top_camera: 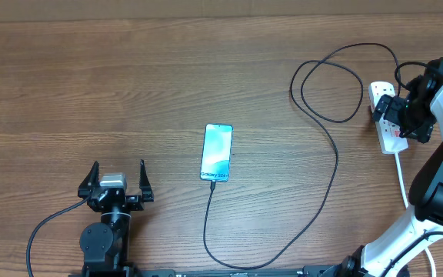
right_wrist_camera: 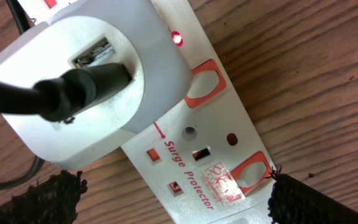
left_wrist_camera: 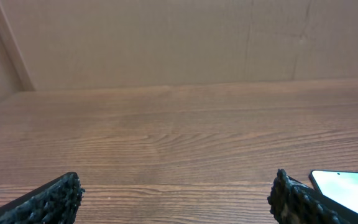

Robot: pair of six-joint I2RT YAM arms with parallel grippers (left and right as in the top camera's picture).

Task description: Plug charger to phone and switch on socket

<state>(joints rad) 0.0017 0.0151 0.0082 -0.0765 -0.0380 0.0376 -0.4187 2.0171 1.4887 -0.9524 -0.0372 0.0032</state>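
Observation:
The phone (top_camera: pixel 216 152) lies flat mid-table with its light blue screen up; its corner shows in the left wrist view (left_wrist_camera: pixel 347 186). The black charger cable (top_camera: pixel 331 185) runs from the phone's near end, loops right and back to the socket (top_camera: pixel 387 115). In the right wrist view its black plug (right_wrist_camera: pixel 73 93) sits in a white adapter (right_wrist_camera: pixel 104 74) on the socket (right_wrist_camera: pixel 204 155), and a small red light (right_wrist_camera: pixel 178 38) glows. My right gripper (right_wrist_camera: pixel 176 196) is open, just above the socket. My left gripper (top_camera: pixel 117 183) is open and empty, left of the phone.
The socket's thick white cord (top_camera: pixel 401 177) runs toward the near right beside the right arm's base. A plain wall rises behind the table's far edge (left_wrist_camera: pixel 179 84).

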